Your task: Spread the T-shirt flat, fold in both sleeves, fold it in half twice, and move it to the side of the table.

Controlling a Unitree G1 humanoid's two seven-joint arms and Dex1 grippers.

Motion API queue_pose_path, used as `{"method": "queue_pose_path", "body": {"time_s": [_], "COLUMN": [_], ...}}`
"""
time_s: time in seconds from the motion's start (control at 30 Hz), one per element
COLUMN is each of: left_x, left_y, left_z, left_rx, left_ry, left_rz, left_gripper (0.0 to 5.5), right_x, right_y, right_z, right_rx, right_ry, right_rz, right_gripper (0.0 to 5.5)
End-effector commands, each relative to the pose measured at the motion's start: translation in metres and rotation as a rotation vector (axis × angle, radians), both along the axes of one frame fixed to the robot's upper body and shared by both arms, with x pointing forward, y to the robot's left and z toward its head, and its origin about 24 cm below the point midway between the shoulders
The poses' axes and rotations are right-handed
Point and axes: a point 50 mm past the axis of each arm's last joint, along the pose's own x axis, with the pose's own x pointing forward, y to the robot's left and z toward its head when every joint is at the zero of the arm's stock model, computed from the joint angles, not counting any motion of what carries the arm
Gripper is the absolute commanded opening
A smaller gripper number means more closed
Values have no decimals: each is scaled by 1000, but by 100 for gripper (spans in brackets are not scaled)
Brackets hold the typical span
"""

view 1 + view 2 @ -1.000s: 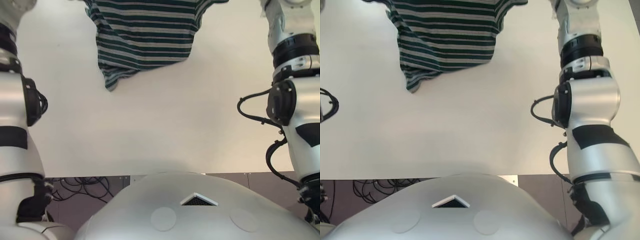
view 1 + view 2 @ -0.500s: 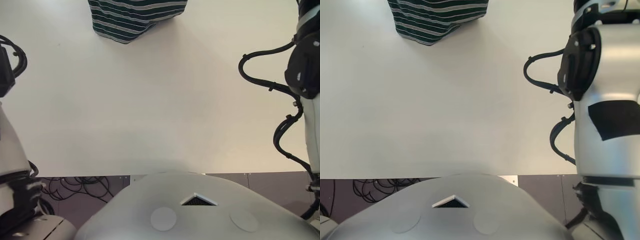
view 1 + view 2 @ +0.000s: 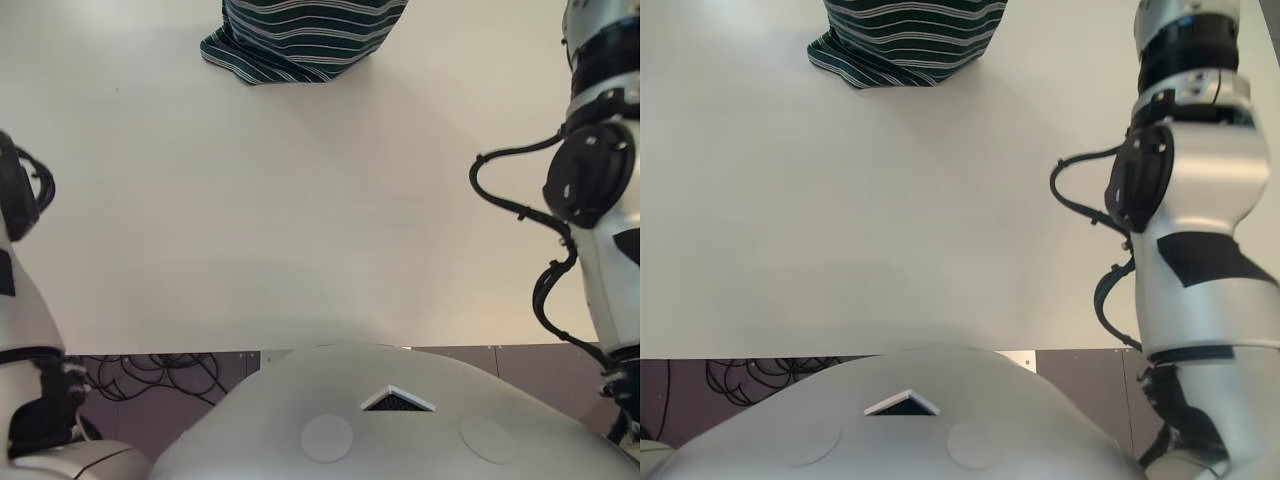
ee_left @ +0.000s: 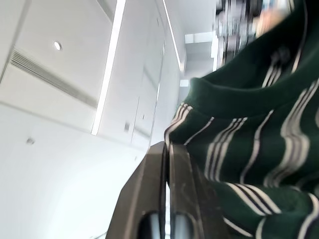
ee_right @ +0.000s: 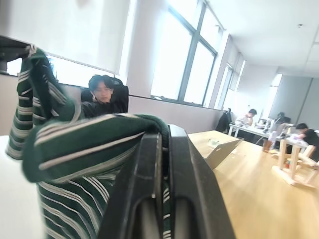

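- Both eye views look steeply down on the desk (image 3: pixel 300 220), well back from the T-shirt (image 3: pixel 908 40), sharing its lower part.
- The wrist views sit close against the T-shirt, looking out along the left gripper (image 4: pixel 167 149) and right gripper (image 5: pixel 164 133).

Silver-grey metal robot arms (image 3: pixel 1200 180) are showing black joint bands and rectangular black patches.
Looped black cables (image 3: pixel 476 182) are hanging beside the right elbow joint; flat black gripper fingers (image 5: pixel 144 189) are tipping both wrists.
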Motion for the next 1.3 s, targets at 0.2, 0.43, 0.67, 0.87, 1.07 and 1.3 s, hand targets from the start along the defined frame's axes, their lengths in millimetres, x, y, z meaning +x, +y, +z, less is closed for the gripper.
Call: {"method": "queue_pose_path", "body": {"time_s": [0.2, 0.43, 0.67, 0.87, 1.07, 1.3], "left_x": [-122, -114, -38, 13, 42, 46], "left_y": [4, -14, -5, -10, -13, -18], "left_z": [-58, -71, -49, -5, 38, 79], "left_rx": [-59, 1, 49, 270, 348, 262], "left_ry": [513, 588, 306, 15, -159, -224], "left_rz": [-341, -261, 8, 234, 413, 522], "left_gripper": [0, 0, 0, 0, 0, 0], "right_x": [-106, -96, -44, -1, 21, 25], "right_y": [-63, -53, -22, -13, -12, -7], "right_z": [-66, -72, -45, -5, 36, 81], "right_rx": [-114, -115, -114, -126, -121, -66], "right_ry": [141, 177, 88, 17, 2, -43], "right_rz": [324, 209, -26, -225, -398, -507], "right_gripper": [2, 2, 2, 2, 2, 2]}}
